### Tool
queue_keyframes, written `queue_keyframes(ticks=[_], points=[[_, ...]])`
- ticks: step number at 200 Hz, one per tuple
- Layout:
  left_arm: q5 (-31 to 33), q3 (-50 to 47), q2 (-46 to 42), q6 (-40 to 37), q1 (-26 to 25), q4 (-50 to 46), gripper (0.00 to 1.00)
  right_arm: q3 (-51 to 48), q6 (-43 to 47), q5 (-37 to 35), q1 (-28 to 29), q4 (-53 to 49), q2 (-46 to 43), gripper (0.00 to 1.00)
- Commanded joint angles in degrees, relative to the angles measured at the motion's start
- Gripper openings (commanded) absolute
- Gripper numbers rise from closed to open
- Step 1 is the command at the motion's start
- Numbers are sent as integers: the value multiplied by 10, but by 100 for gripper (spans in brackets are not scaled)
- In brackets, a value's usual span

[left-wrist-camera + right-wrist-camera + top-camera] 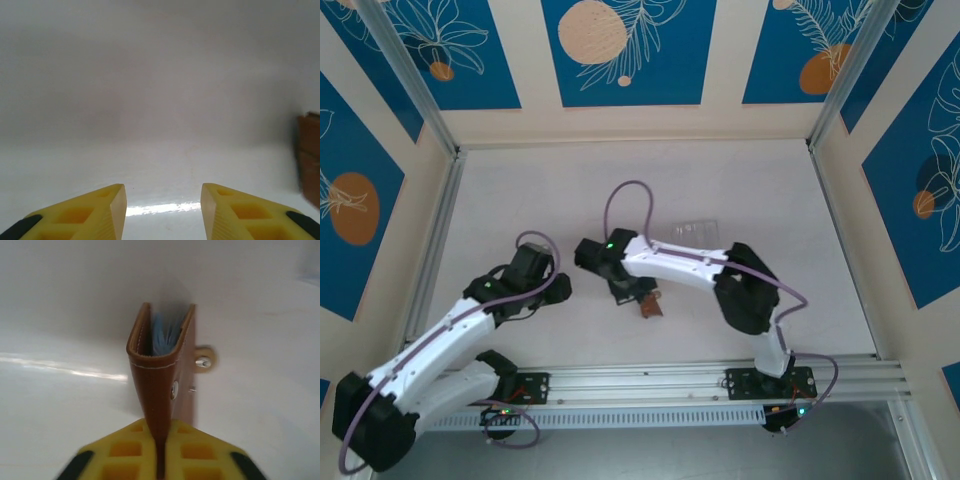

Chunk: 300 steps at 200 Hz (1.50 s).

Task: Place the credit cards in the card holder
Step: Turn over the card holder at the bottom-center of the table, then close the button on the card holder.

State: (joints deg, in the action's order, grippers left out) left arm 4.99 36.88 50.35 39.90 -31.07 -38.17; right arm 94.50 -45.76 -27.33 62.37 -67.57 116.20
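Observation:
The card holder (162,375), a brown leather wallet with a snap tab, stands on edge with its fold toward the camera. My right gripper (161,432) is shut on its near edge. Thin bluish-grey edges (165,335), which look like credit cards, show between its two leaves. In the top view the card holder (651,305) lies mid-table just under the right gripper (632,294). My left gripper (162,200) is open over bare table, nothing between its yellow fingers. It sits left of the card holder (310,157), whose brown edge shows at the right border.
A clear plastic tray (698,230) lies behind the right arm. The white tabletop (520,200) is fenced by metal rails at left and right and by patterned walls. The arm bases stand on a rail (650,380) at the near edge.

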Motion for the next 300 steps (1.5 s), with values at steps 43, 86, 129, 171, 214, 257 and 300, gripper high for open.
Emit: queue_keyframes(ticks=[43, 86, 129, 171, 214, 257, 300], points=[[-1, 7, -17, -5, 22, -48, 43, -19, 83, 155, -40, 128, -82, 36], [-110, 75, 100, -68, -5, 42, 31, -199, 95, 163, -136, 170, -199, 39], [-148, 159, 252, -90, -76, 95, 24, -307, 101, 248, -194, 267, -230, 40], [-148, 173, 343, -93, -98, 121, 19, -343, 100, 322, -224, 335, -214, 39], [-152, 162, 416, -101, -112, 147, 18, -353, 102, 342, -232, 347, -188, 34], [-149, 139, 461, -93, -125, 180, 17, -363, 102, 359, -234, 347, -180, 33], [-134, 116, 467, -82, -132, 199, 16, -382, 100, 381, -237, 356, -204, 28]])
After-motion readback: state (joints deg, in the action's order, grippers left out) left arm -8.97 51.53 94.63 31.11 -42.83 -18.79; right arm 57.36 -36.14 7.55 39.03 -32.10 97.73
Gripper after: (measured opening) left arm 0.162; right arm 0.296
